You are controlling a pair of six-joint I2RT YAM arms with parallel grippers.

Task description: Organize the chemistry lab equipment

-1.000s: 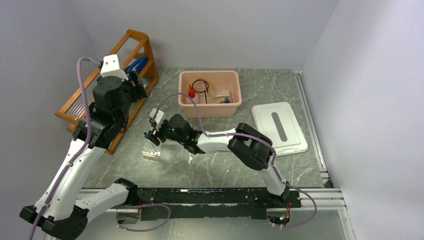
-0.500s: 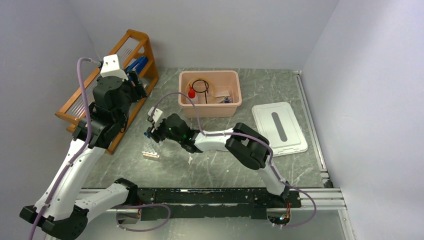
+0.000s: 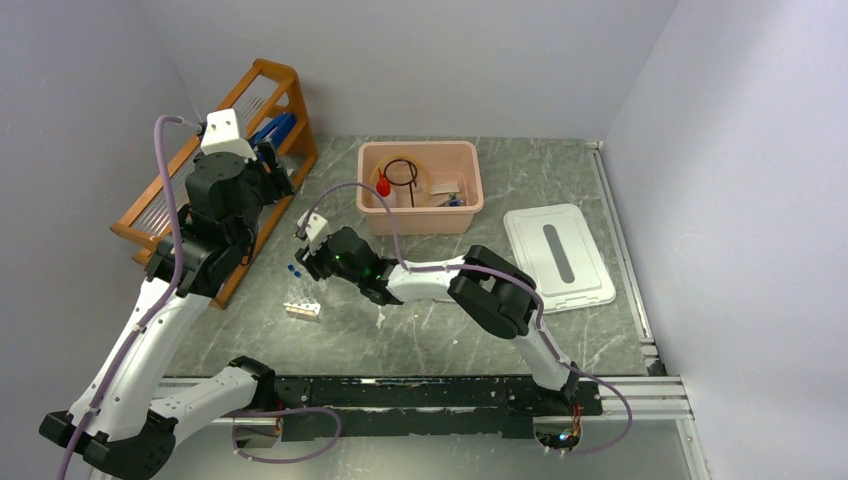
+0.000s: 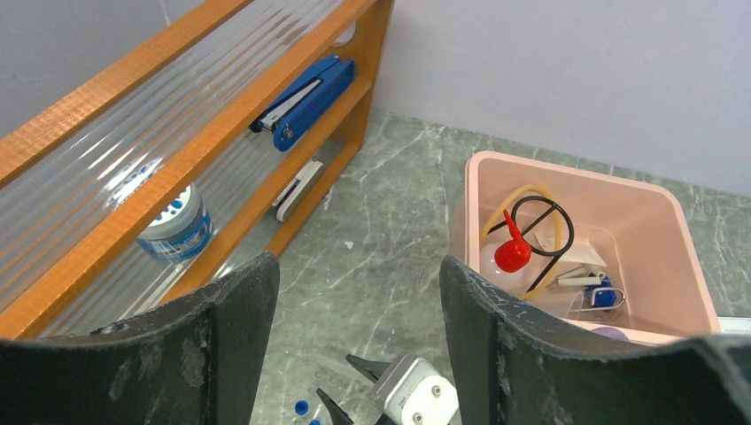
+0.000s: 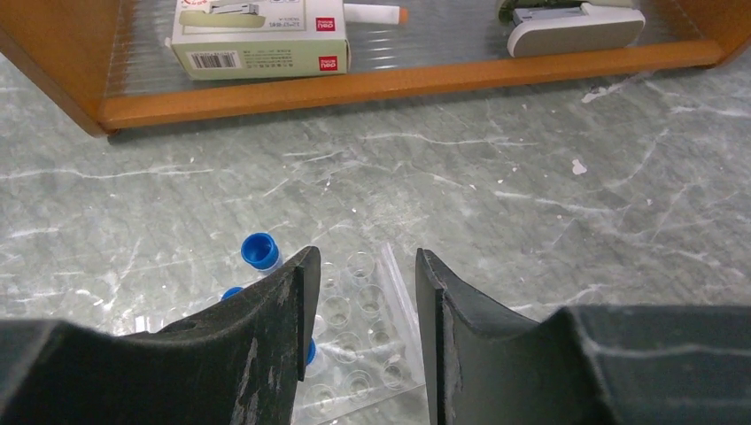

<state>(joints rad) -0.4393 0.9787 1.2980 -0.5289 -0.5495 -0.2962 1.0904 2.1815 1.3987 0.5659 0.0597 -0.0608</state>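
Observation:
The clear tube rack (image 5: 363,329) lies flat on the table below my right gripper (image 5: 361,266), whose jaws stand a little apart with nothing between them. Blue-capped tubes (image 5: 259,251) stand in the rack beside the left finger (image 5: 282,310). From above, the right gripper (image 3: 301,262) hovers by the blue caps (image 3: 293,270). My left gripper (image 4: 356,274) is open and empty, up beside the wooden rack. In the pink bin (image 4: 657,200) lie the red-capped squeeze bottle (image 4: 511,255), the black wire ring (image 4: 564,232) and amber tubing (image 4: 505,197).
The wooden slatted rack (image 3: 277,76) runs along the left wall with a blue stapler (image 4: 305,99), a round tin (image 4: 175,227) and a white box (image 5: 259,35) on its shelves. A white lid (image 3: 585,285) lies right of the pink bin (image 3: 420,148).
My right gripper has shifted slightly away from the near edge, over the tube rack, and its jaws have narrowed. The blue caps now show from above. The left arm is unmoved.

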